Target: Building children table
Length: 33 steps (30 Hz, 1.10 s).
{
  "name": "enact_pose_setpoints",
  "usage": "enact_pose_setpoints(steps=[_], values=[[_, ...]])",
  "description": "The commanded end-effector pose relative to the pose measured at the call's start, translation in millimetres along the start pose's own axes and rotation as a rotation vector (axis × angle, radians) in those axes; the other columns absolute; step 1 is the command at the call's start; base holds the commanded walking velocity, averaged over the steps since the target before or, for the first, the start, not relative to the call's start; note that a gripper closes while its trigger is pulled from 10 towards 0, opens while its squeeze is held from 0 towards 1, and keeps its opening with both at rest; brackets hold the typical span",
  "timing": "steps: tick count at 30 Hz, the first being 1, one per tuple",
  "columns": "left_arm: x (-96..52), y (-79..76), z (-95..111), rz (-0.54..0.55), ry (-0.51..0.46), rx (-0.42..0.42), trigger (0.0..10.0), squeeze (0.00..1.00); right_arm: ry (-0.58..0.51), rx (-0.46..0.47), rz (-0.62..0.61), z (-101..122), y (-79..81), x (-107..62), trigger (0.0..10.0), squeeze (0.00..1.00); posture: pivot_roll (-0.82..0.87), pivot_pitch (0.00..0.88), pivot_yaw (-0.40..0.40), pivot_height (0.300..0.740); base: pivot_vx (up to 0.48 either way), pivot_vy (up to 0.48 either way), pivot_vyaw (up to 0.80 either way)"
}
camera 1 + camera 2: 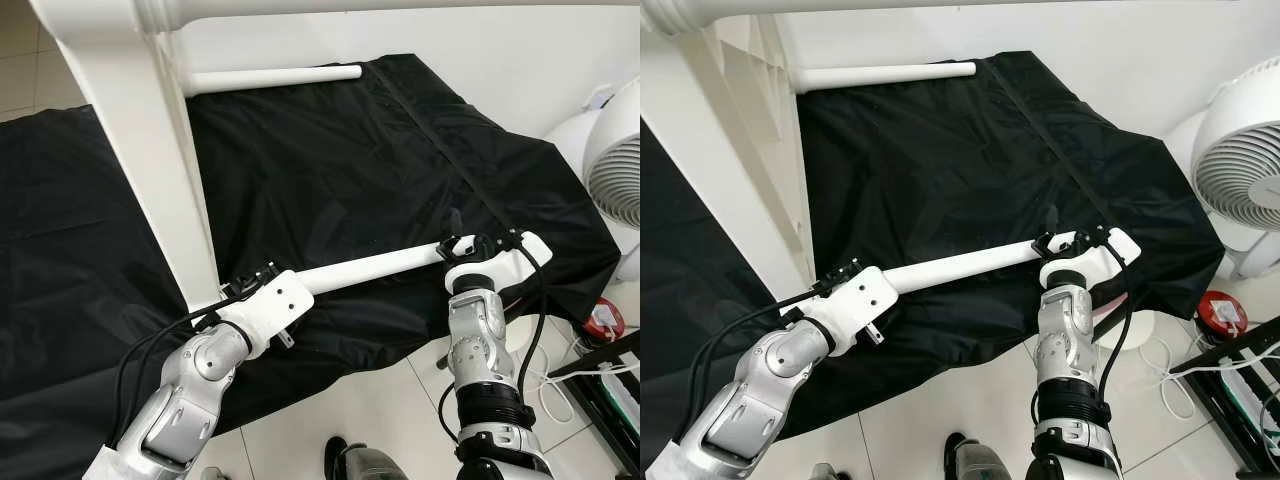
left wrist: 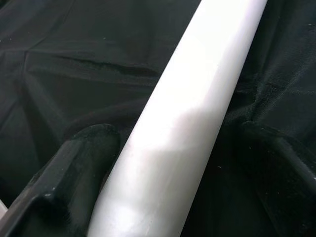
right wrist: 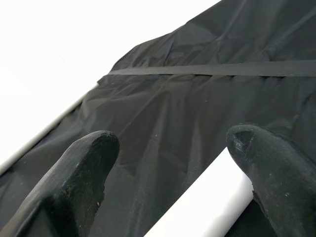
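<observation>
Both grippers carry the long white round table leg (image 1: 365,268) over the black cloth (image 1: 330,170): left gripper (image 2: 168,163) clamped around one end, right gripper (image 3: 173,182) spread wide around the other.

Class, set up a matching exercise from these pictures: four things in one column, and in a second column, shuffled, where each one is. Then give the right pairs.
Things
1. white table leg
2. second white leg
3. fan
4. black sheet

Places
A. standing on the floor at the robot's right
B. lying at the far edge of the sheet
C. spread over the table under the parts
D. between the left gripper and the right gripper

Pairs: 1-D, 2-B, 3-A, 4-C
</observation>
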<state>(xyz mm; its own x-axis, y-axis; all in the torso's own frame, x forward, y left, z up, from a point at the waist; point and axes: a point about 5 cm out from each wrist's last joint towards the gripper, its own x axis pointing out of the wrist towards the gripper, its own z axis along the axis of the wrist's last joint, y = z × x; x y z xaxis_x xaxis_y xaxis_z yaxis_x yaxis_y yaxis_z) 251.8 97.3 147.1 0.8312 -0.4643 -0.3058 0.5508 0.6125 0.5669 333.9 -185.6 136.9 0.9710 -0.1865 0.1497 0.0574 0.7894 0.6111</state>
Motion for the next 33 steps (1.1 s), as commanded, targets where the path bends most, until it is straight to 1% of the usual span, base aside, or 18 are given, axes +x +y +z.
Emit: enact_pose_setpoints(steps=[1, 5, 11, 12, 15, 16, 18, 19, 20, 22, 23, 24, 26, 27, 29, 30, 31, 33], values=[[-4.4, -5.8, -16, -0.034, 0.078, -0.017, 10.0, 0.00, 0.284, 0.014, 0.067, -52, 13.1, -11.2, 10.0, 0.00, 0.14, 0.197, 0.023, 0.740, 0.000, 0.000, 0.00], [-12.2, 5.1, -28, -0.001, 0.133, -0.003, 10.0, 0.00, 0.327, -0.014, 0.157, -60, 24.6, -10.7, 10.0, 0.00, 0.15, 0.198, 0.021, 0.740, 0.000, 0.000, 0.00], [-18.0, 12.6, -35, 0.029, 0.168, -0.001, 10.0, 0.00, 0.359, -0.041, 0.195, -65, 28.9, -10.2, 10.0, 0.00, 0.16, 0.200, 0.015, 0.740, 0.000, 0.000, 0.00], [-25.1, 20.5, -44, 0.068, 0.208, 0.005, 10.0, 0.00, 0.382, -0.053, 0.231, -70, 34.3, -8.8, 10.0, 0.00, 0.18, 0.200, 0.006, 0.740, 0.000, 0.000, 0.00], [-27.5, 22.7, -46, 0.079, 0.222, 0.008, 10.0, 0.00, 0.389, -0.053, 0.244, -71, 36.4, -8.3, 10.0, 0.00, 0.18, 0.200, 0.003, 0.740, 0.000, 0.000, 0.00], [-27.5, 22.7, -46, 0.079, 0.222, 0.008, 10.0, 0.00, 0.389, -0.053, 0.244, -71, 36.4, -8.3, 10.0, 0.00, 0.18, 0.200, 0.003, 0.740, 0.000, 0.000, 0.00], [-27.7, 29.9, -44, 0.118, 0.205, 0.033, 10.0, 0.00, 0.333, -0.085, 0.312, -67, 45.7, -8.4, 10.0, 0.00, 0.19, 0.200, -0.011, 0.740, 0.000, 0.000, 0.00], [-27.7, 29.9, -44, 0.118, 0.205, 0.033, 10.0, 0.00, 0.333, -0.085, 0.312, -67, 45.7, -8.4, 10.0, 0.00, 0.19, 0.200, -0.011, 0.740, 0.000, 0.000, 0.00], [-24.3, 32.8, -38, 0.135, 0.169, 0.031, 10.0, 0.00, 0.292, -0.089, 0.330, -63, 48.0, -9.5, 10.0, 0.00, 0.19, 0.200, -0.014, 0.740, 0.000, 0.000, 0.00], [-24.3, 32.8, -38, 0.135, 0.169, 0.031, 10.0, 0.00, 0.292, -0.089, 0.330, -63, 48.0, -9.5, 10.0, 0.00, 0.19, 0.200, -0.014, 0.740, 0.000, 0.000, 0.00], [-16.6, 35.3, -23, 0.147, 0.082, -0.006, 10.0, 0.00, 0.190, -0.100, 0.308, -54, 45.7, -10.8, 10.0, 0.00, 0.19, 0.200, -0.013, 0.740, 0.000, 0.000, 0.00], [-8.2, 37.2, 0, 0.142, -0.047, -0.088, 10.0, 0.00, 0.081, -0.162, 0.250, -42, 38.9, -13.2, 10.0, 0.00, 0.18, 0.198, -0.008, 0.740, 0.000, 0.000, 0.00], [-8.2, 37.2, 0, 0.142, -0.047, -0.088, 10.0, 0.00, 0.081, -0.162, 0.250, -42, 38.9, -13.2, 10.0, 0.00, 0.18, 0.198, -0.008, 0.740, 0.000, 0.000, 0.00], [-3.7, 38.9, 20, 0.123, -0.157, -0.148, 10.0, 0.00, -0.001, -0.198, 0.210, -32, 34.5, -15.6, 10.0, 0.00, 0.17, 0.197, 0.001, 0.740, 0.000, 0.000, 0.00], [-3.7, 38.9, 20, 0.123, -0.157, -0.148, 10.0, 0.00, -0.001, -0.198, 0.210, -32, 34.5, -15.6, 10.0, 0.00, 0.17, 0.197, 0.001, 0.740, 0.000, 0.000, 0.00], [-3.2, 40.9, 42, 0.068, -0.291, -0.217, 10.0, 0.00, -0.082, -0.254, 0.187, -20, 33.1, -18.1, 10.0, 0.00, 0.15, 0.194, 0.012, 0.740, 0.000, 0.000, 0.00], [-3.2, 40.9, 42, 0.068, -0.291, -0.217, 10.0, 0.00, -0.082, -0.254, 0.187, -20, 33.1, -18.1, 10.0, 0.00, 0.15, 0.194, 0.012, 0.740, 0.000, 0.000, 0.00], [-9.4, 46.6, 69, -0.064, -0.478, -0.323, 10.0, 0.00, -0.198, -0.331, 0.185, 1, 38.2, -21.3, 10.0, 0.00, 0.13, 0.180, 0.030, 0.740, 0.000, 0.000, 0.00]])
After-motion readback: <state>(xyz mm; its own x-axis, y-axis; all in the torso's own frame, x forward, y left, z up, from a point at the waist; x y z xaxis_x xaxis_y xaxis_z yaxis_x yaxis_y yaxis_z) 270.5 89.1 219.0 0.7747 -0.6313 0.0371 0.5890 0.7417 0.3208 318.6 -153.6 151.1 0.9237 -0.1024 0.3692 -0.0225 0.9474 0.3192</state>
